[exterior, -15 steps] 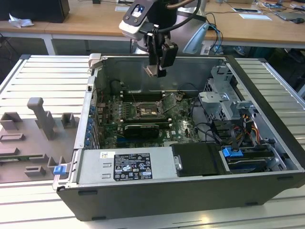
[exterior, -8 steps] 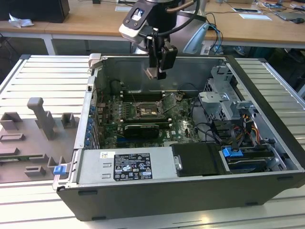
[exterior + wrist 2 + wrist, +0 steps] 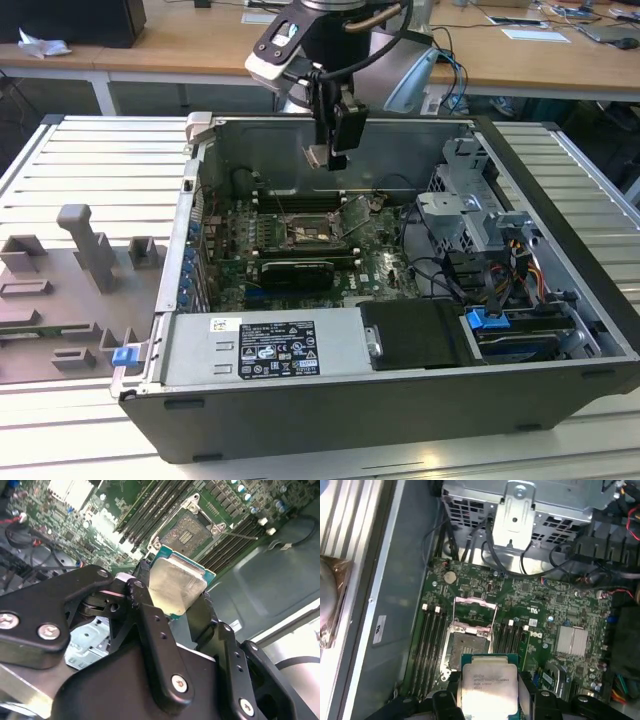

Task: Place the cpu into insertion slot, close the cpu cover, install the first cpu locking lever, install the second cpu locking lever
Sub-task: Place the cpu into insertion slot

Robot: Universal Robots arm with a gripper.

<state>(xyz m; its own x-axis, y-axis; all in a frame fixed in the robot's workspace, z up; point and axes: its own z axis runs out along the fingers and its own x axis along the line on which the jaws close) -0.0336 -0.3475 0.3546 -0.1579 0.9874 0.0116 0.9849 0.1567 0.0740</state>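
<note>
The gripper [image 3: 172, 600] has its 2 black fingers [image 3: 145, 605] closed part-way, pinching the cpu [image 3: 175, 582] by 2 opposite edges. The chip's pale metal top faces the camera in both wrist views, with its green rim showing past the fingers. In the first wrist view the cpu [image 3: 487, 682] sits between the fingers of the gripper [image 3: 487, 705], up in the air and clear of the board [image 3: 540, 615].

In the exterior view the gripper [image 3: 328, 158] hangs inside the open case [image 3: 400, 400], at 12 o'clock from the slot [image 3: 312, 232] and well above it, with the cpu [image 3: 316, 155] at its tip.

The slot [image 3: 465, 650] lies uncovered, its brownish contact field [image 3: 189, 532] bare. The cover [image 3: 476, 611] stands swung up off the slot along 1 edge. Memory slots [image 3: 430, 645] run along both sides of the slot.

In the exterior view the black graphics card [image 3: 295, 272] lies just beside the slot at 6 o'clock, the drive cage [image 3: 470, 200] stands at 3 o'clock, and a grey fixture [image 3: 80, 270] rests outside the case at 9 o'clock, well apart.
</note>
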